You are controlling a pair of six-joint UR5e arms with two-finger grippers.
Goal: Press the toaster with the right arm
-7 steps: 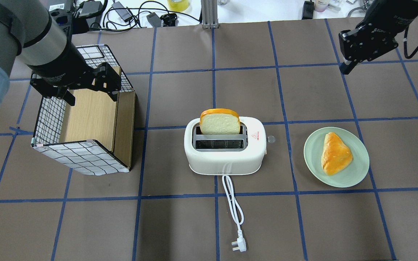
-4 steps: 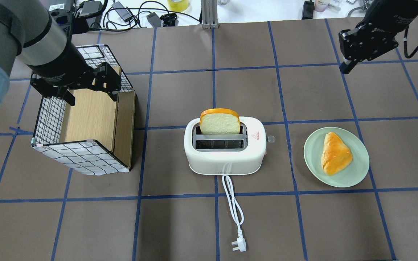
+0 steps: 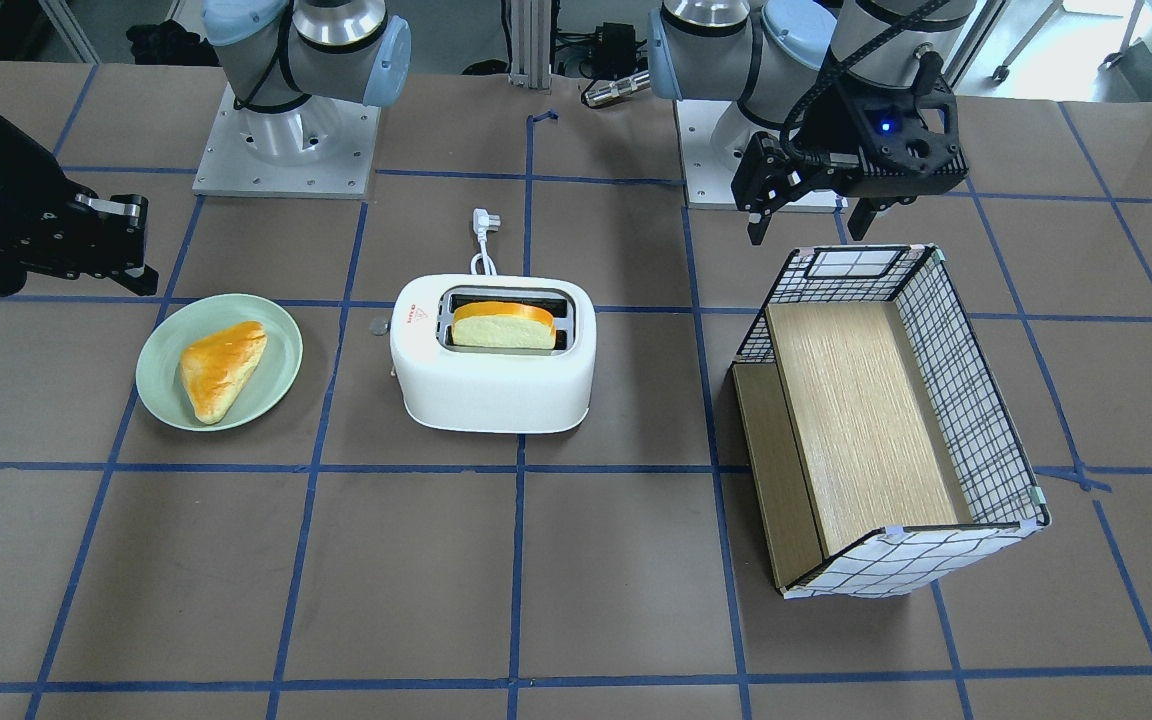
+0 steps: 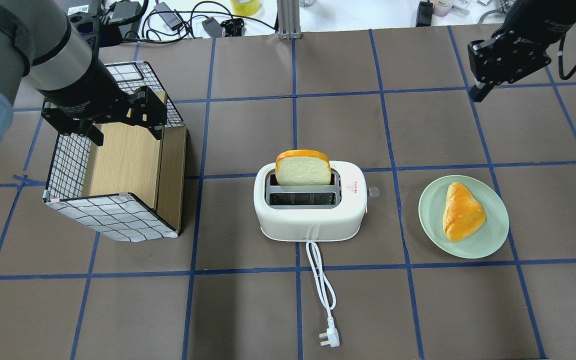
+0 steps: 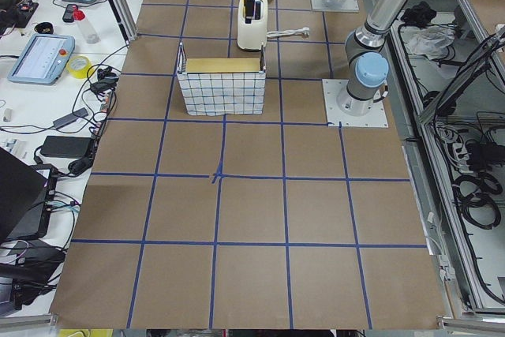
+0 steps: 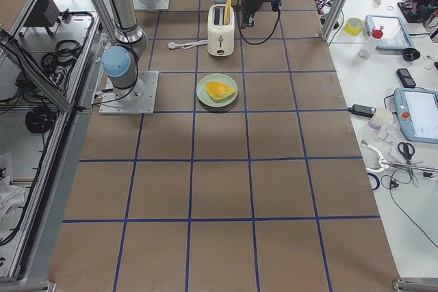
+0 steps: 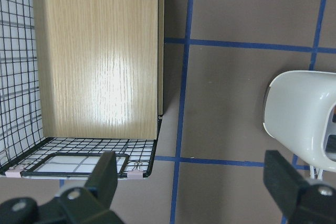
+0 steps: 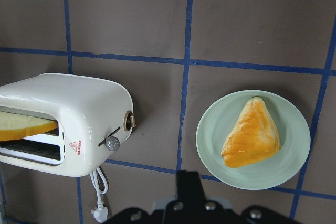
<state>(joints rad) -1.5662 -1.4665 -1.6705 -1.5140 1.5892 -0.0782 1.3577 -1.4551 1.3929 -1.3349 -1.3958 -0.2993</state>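
The white toaster (image 4: pixel 313 215) stands mid-table with a bread slice (image 4: pixel 303 169) upright in its far slot. Its lever (image 4: pixel 373 191) sticks out of the end that faces the plate. In the right wrist view the toaster (image 8: pixel 79 114) is at the left with the lever (image 8: pixel 112 142) up. My right gripper (image 4: pixel 476 94) is shut and empty. It hangs high at the far right, well away from the toaster. It also shows in the right wrist view (image 8: pixel 189 179). My left gripper (image 4: pixel 125 132) is open and empty over the basket's far end.
A green plate (image 4: pixel 493 240) with a golden pastry (image 4: pixel 462 211) lies right of the toaster. A checked wire basket (image 4: pixel 113 217) with a wooden insert stands at the left. The toaster's white cord and plug (image 4: pixel 329 339) trail toward the near edge.
My right gripper has shifted very slightly at the far right. The toaster, the bread and my left arm have not moved.
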